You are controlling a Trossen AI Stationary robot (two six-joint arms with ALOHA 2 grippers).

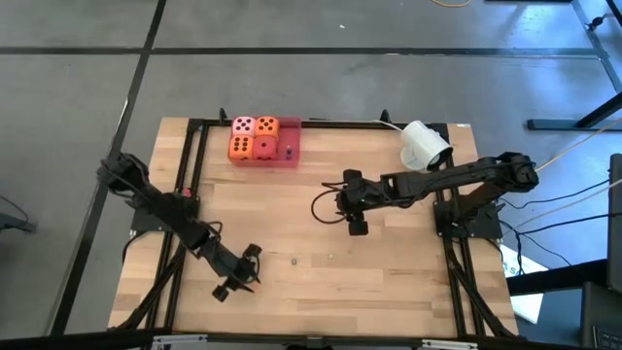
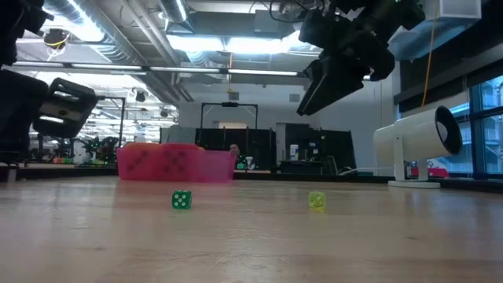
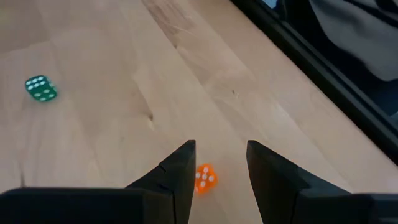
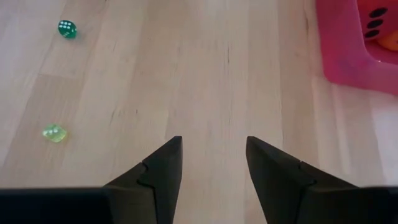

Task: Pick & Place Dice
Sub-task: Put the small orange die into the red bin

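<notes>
Four soft dice sit inside the red tray at the table's far side: pink, orange, orange and red. My left gripper is open near the table's front left. A tiny orange die lies on the wood in the gap between its fingers, and I see no touch. My right gripper hangs open above the table's middle, with nothing between its fingers. The tray lies beyond it.
A tiny green die and a tiny yellow one lie loose on the wood between the two arms. A white cylindrical device stands at the far right. A black frame runs along the table's edges.
</notes>
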